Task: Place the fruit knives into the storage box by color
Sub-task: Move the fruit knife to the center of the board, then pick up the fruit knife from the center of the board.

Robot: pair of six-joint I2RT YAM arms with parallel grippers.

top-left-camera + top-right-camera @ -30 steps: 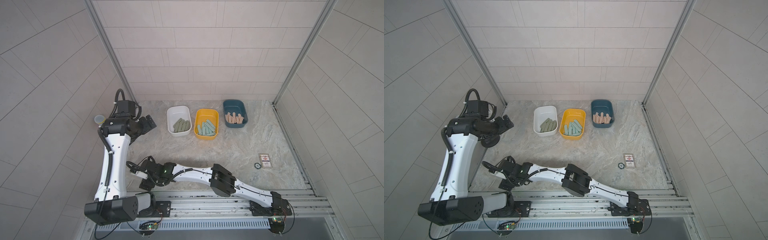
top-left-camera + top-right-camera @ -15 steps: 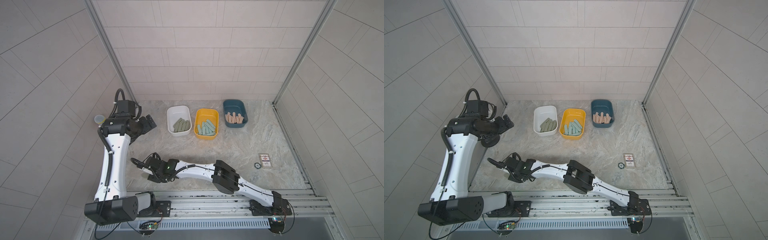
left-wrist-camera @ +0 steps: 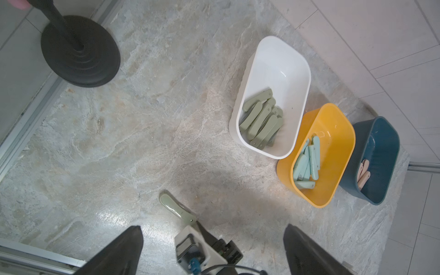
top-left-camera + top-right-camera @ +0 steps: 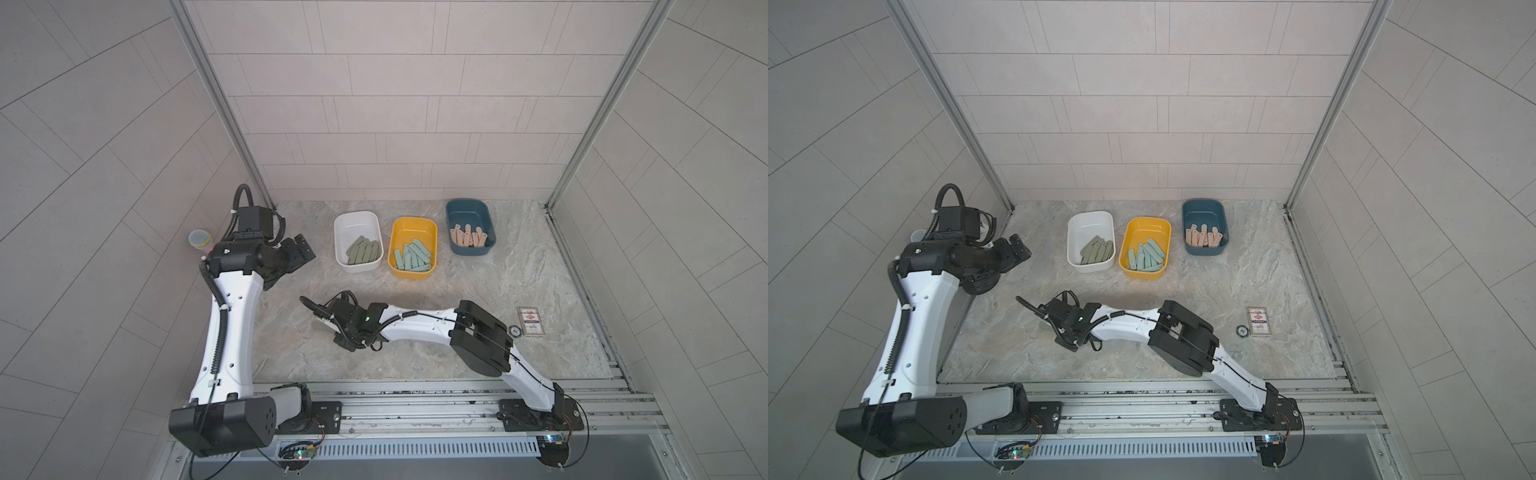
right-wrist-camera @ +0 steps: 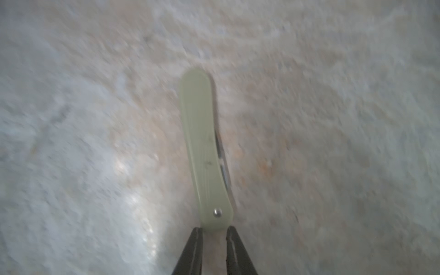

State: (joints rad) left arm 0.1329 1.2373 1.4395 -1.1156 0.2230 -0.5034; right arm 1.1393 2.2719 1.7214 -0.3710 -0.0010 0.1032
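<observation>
My right gripper (image 5: 214, 229) is shut on the riveted end of an olive-green fruit knife (image 5: 204, 147), which sticks out ahead of it just above the marble table. In both top views this gripper (image 4: 329, 328) sits over the front left part of the table, in front of the boxes. The same knife (image 3: 175, 206) shows in the left wrist view. Olive-green knives (image 4: 365, 251) lie in the white storage box (image 4: 357, 219), teal ones (image 4: 411, 257) in the yellow box (image 4: 413, 224), and pink ones (image 4: 467, 237) in the blue box (image 4: 467, 207). My left gripper (image 4: 301, 249) hangs open and empty, high up and left of the white box.
A printed card (image 4: 530, 321) and a small black disc (image 4: 514, 331) lie at the right of the table. A black stand with a round base (image 3: 78, 50) sits in the back left corner. A metal rail (image 4: 415, 403) runs along the front edge.
My right arm has swung from the front left toward the table's middle, and its jaws have closed on the olive-green knife. The left arm has moved slightly.
</observation>
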